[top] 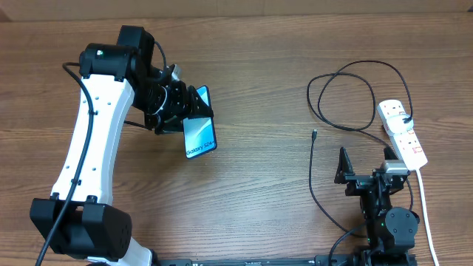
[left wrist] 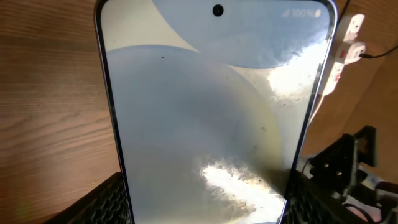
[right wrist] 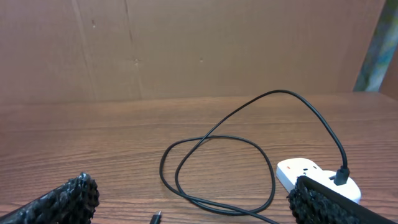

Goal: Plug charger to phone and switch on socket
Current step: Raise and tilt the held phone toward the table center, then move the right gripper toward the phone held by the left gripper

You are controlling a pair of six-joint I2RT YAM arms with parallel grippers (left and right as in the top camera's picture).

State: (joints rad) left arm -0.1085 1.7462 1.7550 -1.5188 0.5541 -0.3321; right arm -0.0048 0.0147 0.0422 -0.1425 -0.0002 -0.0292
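Phone [top: 200, 137] clamped by its long edges in left gripper [top: 194, 109], screen facing up, well apart from everything else. Charger [top: 347, 81] looped on table [top: 259, 59], plugged into socket [top: 403, 133], tip [top: 314, 134] just ahead of right gripper [top: 367, 168] (spread wide, empty, likely poised for pickup).
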